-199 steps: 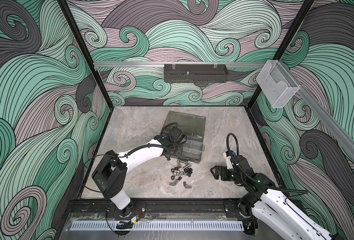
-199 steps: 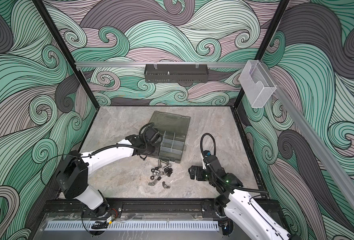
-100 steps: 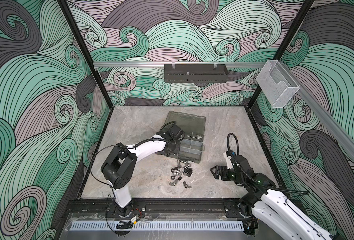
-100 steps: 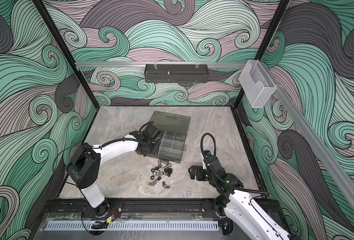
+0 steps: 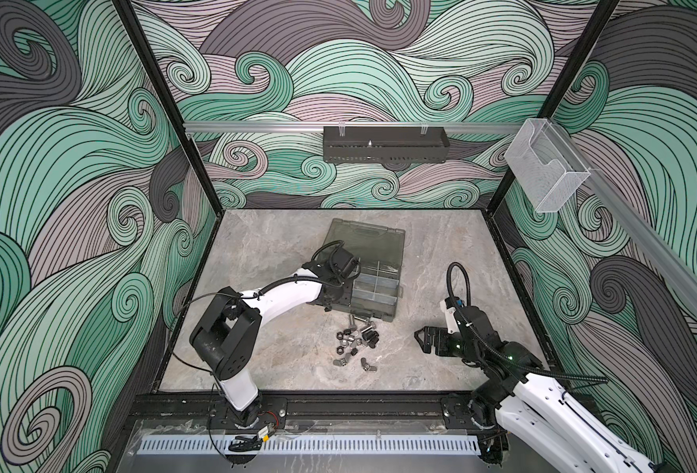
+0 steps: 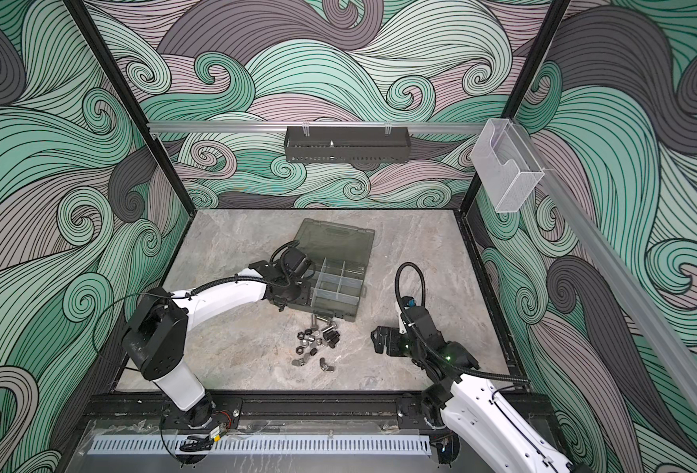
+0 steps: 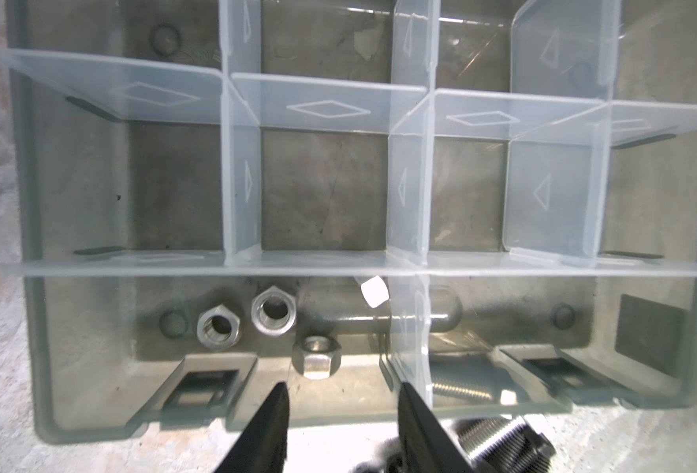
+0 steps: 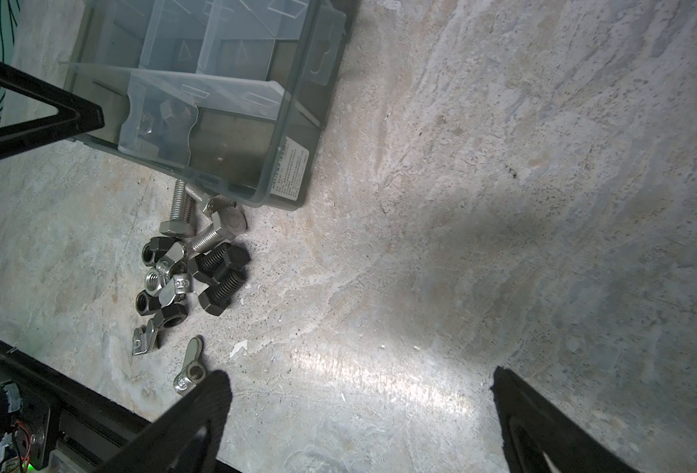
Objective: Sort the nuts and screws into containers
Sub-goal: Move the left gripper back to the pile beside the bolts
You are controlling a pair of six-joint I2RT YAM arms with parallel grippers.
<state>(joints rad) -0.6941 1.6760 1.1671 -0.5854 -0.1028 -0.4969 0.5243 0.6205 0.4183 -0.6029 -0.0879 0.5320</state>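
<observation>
Marble table (image 5: 265, 245) | left arm (image 5: 285, 299) stretched low to case (image 5: 367, 243), left gripper (image 7: 342, 387) parted, empty, above cell holding nuts (image 7: 273, 314) | right gripper (image 8: 357, 373) spread wide, low, near loose screws (image 8: 183, 204)

White label (image 8: 291, 172) on the case (image 8: 232, 180) is illegible

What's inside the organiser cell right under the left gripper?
Three silver hex nuts lie in that cell, below the open left gripper. A bright speck by the divider is unclear. The screw beyond that divider may lie outside.
</observation>
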